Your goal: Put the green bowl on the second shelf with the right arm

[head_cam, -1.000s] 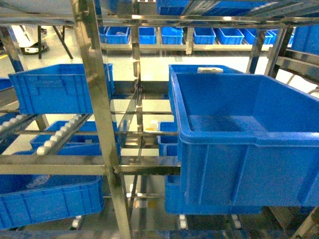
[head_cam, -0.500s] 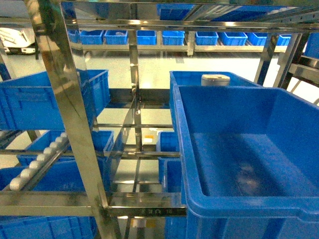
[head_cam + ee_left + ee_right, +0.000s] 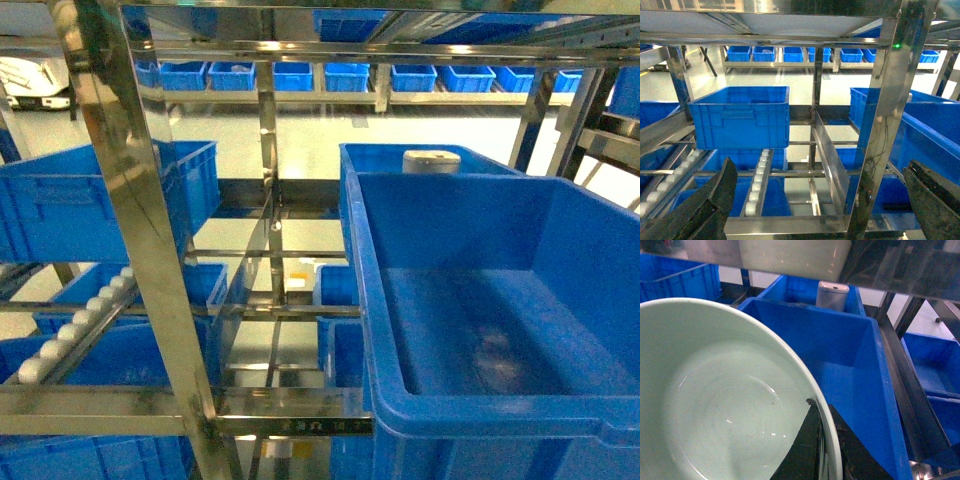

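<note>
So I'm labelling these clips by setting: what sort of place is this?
Most likely a warehouse or factory storage area: stainless-steel racks with roller tracks, many identical blue bins on every tier, and further rows of them across a pale polished floor.

No text, label, brand, number or sign is showing legibly in any view. The blue bin [image 3: 850, 365] lying ahead of the right gripper [image 3: 822, 450] is presenting plain walls, and the steel crossbar [image 3: 290, 425] low in the head view is carrying a small dark mark that may be printing, though it is too blurred to read.
</note>
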Robot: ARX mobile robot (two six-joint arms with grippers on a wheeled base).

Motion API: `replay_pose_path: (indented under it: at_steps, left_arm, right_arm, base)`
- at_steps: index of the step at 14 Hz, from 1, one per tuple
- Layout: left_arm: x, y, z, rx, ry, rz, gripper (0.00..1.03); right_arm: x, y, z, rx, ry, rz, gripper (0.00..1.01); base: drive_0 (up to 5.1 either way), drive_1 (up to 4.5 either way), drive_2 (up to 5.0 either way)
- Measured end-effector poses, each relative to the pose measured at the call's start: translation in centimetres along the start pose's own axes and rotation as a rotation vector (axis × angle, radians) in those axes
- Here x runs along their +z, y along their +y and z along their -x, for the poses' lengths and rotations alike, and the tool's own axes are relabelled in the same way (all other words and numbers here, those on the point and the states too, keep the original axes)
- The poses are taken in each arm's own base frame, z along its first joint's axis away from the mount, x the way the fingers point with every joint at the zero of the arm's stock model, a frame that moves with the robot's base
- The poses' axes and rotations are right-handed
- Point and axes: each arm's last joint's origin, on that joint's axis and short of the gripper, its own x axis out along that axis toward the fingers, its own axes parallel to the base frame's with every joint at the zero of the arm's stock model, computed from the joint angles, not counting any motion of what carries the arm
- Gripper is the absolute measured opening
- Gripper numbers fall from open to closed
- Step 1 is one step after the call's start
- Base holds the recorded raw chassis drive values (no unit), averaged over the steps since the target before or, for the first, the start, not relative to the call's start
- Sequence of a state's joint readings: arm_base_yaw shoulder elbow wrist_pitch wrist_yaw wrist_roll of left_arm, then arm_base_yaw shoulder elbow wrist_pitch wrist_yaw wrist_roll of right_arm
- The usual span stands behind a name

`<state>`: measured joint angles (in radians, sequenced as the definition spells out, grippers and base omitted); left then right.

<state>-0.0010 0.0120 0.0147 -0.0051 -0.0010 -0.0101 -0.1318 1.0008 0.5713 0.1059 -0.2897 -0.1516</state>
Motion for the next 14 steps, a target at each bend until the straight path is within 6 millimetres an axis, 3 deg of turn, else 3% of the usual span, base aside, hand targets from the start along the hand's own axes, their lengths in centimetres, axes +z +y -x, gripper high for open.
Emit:
replay_pose_path:
  at_steps: [6, 9, 11, 14]
  left_arm:
    - [0.0, 0.0, 0.0, 0.0, 0.0, 0.0, 0.98]
    - [0.0, 0.0, 0.0, 0.0, 0.0, 0.0, 0.98]
    - [0.0, 0.0, 0.0, 0.0, 0.0, 0.0, 0.98]
    - [0.0, 0.0, 0.0, 0.0, 0.0, 0.0, 0.98]
  right_arm:
    - [-5.1, -0.9, -5.6, -0.004, 0.161, 0.027, 0.02]
    - [-5.3, -1.7, -9.9, -0.026, 0.201, 0.032, 0.02]
    - [-5.5, -2.5, -14.0, -0.055, 0.23, 0.031, 0.02]
    - [-8.4, -3.3, -20.0, -0.091, 0.301, 0.022, 0.02]
  base:
    - [0.0, 0.0, 0.0]
    - [0.0, 0.0, 0.0]
    - [0.0, 0.0, 0.0]
    - [0.0, 0.0, 0.0]
